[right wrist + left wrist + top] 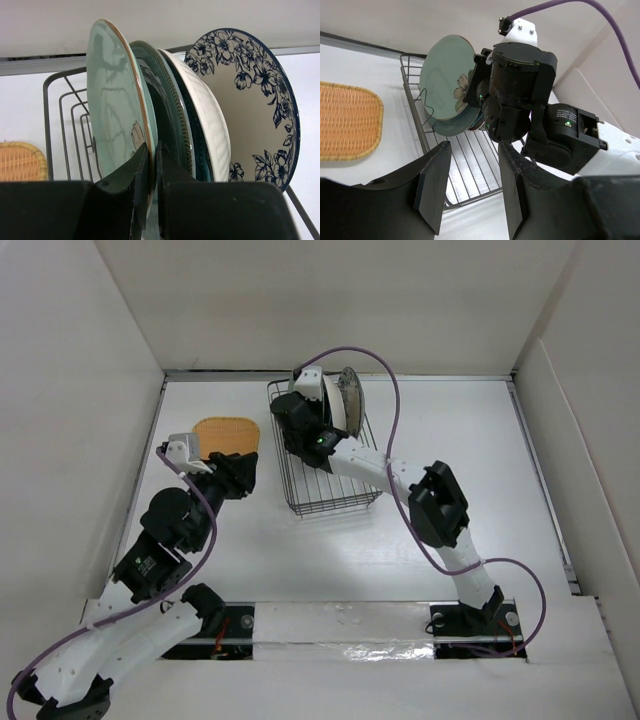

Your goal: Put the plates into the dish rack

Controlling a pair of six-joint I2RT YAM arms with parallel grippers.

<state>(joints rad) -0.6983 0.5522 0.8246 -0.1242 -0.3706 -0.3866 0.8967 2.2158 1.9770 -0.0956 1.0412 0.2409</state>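
The black wire dish rack (330,485) stands at mid-table with several plates upright at its far end (347,400). In the right wrist view my right gripper (152,185) is shut on the lower rim of the pale mint plate with a flower (112,100), which stands upright in the rack. Behind it stand a grey-green plate (167,105), a white ribbed one (207,120) and the white plate with blue pattern (250,110). The orange rounded-square wicker tray lies flat on the table left of the rack. My left gripper (250,470) hovers open between that tray and the rack, holding nothing (472,190).
White walls enclose the table on three sides. The right arm (435,505) stretches diagonally from its base over the rack's near right corner, and its purple cable (395,410) loops above. The rack's near half (470,160) holds only bare wires.
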